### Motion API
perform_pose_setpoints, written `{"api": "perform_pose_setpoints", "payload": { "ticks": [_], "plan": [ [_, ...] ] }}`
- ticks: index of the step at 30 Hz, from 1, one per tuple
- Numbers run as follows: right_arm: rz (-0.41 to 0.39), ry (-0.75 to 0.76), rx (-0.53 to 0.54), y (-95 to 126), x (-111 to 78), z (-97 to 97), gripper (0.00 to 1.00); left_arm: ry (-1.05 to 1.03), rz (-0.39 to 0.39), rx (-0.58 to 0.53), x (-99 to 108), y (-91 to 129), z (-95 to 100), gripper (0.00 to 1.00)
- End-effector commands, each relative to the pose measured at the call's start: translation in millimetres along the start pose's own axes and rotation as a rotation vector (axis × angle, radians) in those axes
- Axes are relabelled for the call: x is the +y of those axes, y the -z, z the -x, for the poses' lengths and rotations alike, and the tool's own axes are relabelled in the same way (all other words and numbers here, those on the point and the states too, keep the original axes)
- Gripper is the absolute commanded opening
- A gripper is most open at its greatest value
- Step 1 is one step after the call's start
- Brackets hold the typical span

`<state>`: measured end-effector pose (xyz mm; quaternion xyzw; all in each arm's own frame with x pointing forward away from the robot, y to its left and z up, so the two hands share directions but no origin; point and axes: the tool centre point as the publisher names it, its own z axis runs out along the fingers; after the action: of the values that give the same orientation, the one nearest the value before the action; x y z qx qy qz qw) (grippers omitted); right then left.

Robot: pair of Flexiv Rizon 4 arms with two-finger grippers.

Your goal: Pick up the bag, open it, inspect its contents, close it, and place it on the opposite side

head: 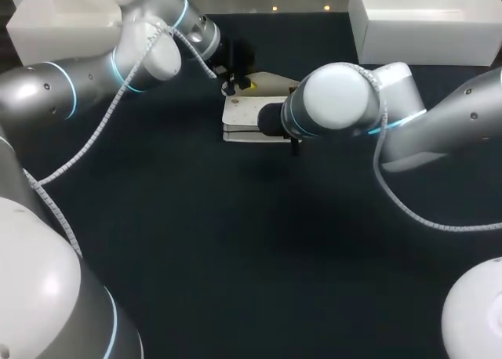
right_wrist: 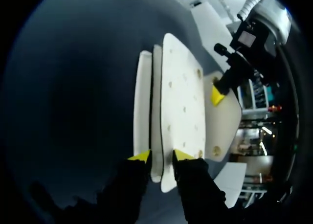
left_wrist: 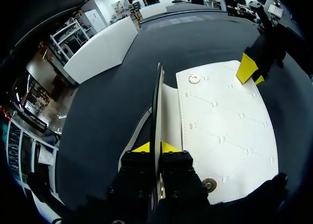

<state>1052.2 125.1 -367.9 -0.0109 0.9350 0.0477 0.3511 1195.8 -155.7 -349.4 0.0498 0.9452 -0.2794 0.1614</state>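
A white quilted bag (head: pixel 247 112) lies flat on the dark table at the back middle, its flap (left_wrist: pixel 225 126) folded out with round snaps showing. My left gripper (left_wrist: pixel 155 146) is at the bag's far edge (head: pixel 238 83), shut on a thin upright panel seen edge-on. My right gripper (right_wrist: pixel 161 155) is at the bag's near-right edge, mostly hidden under its wrist in the head view. Its fingers stand apart astride one white layer (right_wrist: pixel 156 131) of the bag (right_wrist: pixel 183 97). The left gripper's yellow tip (left_wrist: pixel 247 68) shows at the flap's far corner.
A white box (head: pixel 63 26) stands at the table's back left and another (head: pixel 427 22) at the back right. The dark tabletop (head: pixel 251 249) stretches bare in front of the bag. Both arms crowd over the bag.
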Motion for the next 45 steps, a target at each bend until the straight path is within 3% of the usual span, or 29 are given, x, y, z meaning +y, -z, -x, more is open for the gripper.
{"api": "perform_pose_setpoints", "payload": {
  "ticks": [1, 7, 14, 15, 16, 18, 22, 28, 35, 45],
  "plan": [
    [-0.013, -0.006, 0.051, 18, 9.9, 5.3, 1.0, 0.007, 0.02, 0.002, -8, 12, 1.7, 0.0],
    [-0.006, 0.009, 0.068, 47, 24.5, 11.9, 1.0, 0.03, 0.039, -0.007, -17, 27, 6.6, 0.0],
    [-0.017, -0.009, 0.061, 68, 25.8, 22.9, 1.0, 0.054, 0.03, -0.002, -23, 51, 7.5, 0.0],
    [-0.014, -0.015, 0.063, 70, 24.7, 25.4, 0.93, 0.061, 0.023, 0.002, -24, 57, 6.9, 0.0],
    [-0.014, -0.02, 0.066, 71, 23.8, 27.4, 0.72, 0.063, 0.021, 0.003, -25, 61, 6.5, 0.0],
    [-0.004, -0.032, 0.071, 73, 22.4, 31.4, 0.49, 0.069, 0.017, 0.008, -27, 70, 4.4, 0.0],
    [0.013, -0.046, 0.071, 77, 21.1, 39.4, 0.35, 0.072, 0.016, 0.013, -30, 85, -1.6, 0.0],
    [0.031, -0.052, 0.034, 85, 24.8, 52.7, 0.0, 0.084, 0.013, 0.014, -36, 109, -12.3, 0.0],
    [0.042, -0.04, -0.005, 86, 32.2, 64.5, 0.0, 0.101, 0.001, 0.018, -42, 130, -21.2, 0.0],
    [0.06, -0.019, -0.033, 80, 40.5, 80.8, 0.0, 0.101, -0.002, 0.042, -45, 139, -29.3, 0.0]
  ]
}}
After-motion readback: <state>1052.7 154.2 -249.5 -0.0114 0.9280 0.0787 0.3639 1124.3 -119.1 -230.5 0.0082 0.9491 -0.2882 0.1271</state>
